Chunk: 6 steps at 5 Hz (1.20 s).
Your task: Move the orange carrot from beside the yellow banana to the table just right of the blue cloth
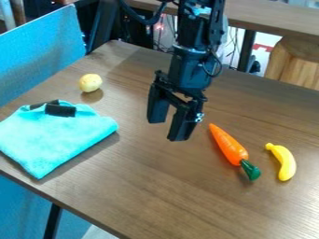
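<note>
Black arm point(189, 69) — boxy, jointed, with looping black cables point(216, 70) — and a two-fingered black claw point(167, 131), seemingly with small silvery screws point(199, 116).

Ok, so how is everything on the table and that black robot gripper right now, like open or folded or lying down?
Black two-finger gripper: open, empty, above the table.
Turquoise fabric cloth: folded, lying flat, with a small black piece on top.
Round pale-yellow thing: whole, resting near the cloth.
Orange tapered carrot with green top: whole, lying down.
Yellow curved banana: unpeeled, lying down.
</note>
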{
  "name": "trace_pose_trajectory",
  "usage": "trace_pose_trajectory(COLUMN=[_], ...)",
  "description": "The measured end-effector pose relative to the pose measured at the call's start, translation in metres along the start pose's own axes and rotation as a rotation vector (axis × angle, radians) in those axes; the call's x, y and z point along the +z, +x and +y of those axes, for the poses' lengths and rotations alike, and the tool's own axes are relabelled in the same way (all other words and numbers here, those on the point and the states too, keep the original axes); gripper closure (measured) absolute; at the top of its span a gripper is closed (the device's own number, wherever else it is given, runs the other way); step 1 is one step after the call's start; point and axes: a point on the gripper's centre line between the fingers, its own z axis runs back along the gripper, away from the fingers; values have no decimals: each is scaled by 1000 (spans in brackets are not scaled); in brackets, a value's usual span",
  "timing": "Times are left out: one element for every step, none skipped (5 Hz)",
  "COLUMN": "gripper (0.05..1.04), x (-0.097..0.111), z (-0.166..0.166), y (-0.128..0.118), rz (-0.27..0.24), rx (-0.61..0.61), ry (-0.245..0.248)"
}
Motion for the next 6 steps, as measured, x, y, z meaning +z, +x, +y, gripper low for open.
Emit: trace_pose_trajectory(gripper=[83,83,83,83,83,83], x=[-12,-13,-14,-8,-4,-1], z=[0,-2,-5,-11,-20,-22], y=[2,20,42,55,72,78], rz=[36,-26,-172,-256,-354,-377], rx=[4,97,231,346,451,568], ry=[-14,-38,-73,-136,-244,-294])
